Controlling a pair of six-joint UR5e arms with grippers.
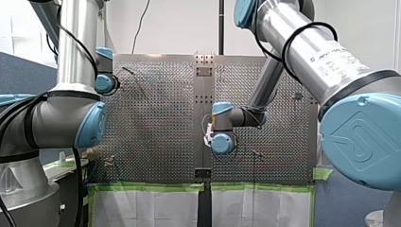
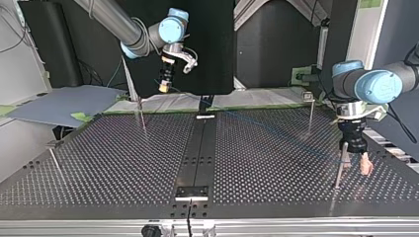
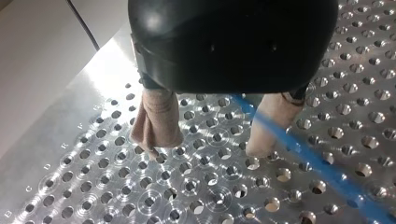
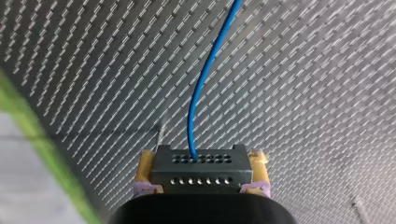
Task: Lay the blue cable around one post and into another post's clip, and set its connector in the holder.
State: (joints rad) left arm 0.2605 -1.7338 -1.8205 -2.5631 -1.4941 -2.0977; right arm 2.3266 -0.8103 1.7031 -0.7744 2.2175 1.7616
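- While my right tool (image 4: 201, 161) is clamped on the black connector (image 4: 201, 175), yellow pads (image 4: 146, 164) pressed to either side of it, the blue cable (image 4: 196, 93) leaves the connector's face and runs out over the perforated counter (image 4: 303, 70).
- Low over the counter, my left tool (image 3: 208, 147) hangs with its beige fingers (image 3: 156, 121) well apart and holding nothing. The cable slants past one finger, and I cannot tell whether it touches.
- From the top view, that left tool (image 2: 355, 159) stands just beside a thin post (image 2: 339, 173), while my right tool (image 2: 165, 84) is raised above the counter's far edge.
- First risk, as I judge it: closing the left tool with the cable off to one side would pinch air. It could also nip the cable on a finger's edge so that it springs free.
- Second risk: pulling with the right tool before the cable is round a post could draw it taut and twist the connector between my pads. That would spoil its seating in the holder, which I cannot pick out.
- Third risk: the left fingers hang close to the holes and to the post, so a small drift could scrape the counter or bend the post.
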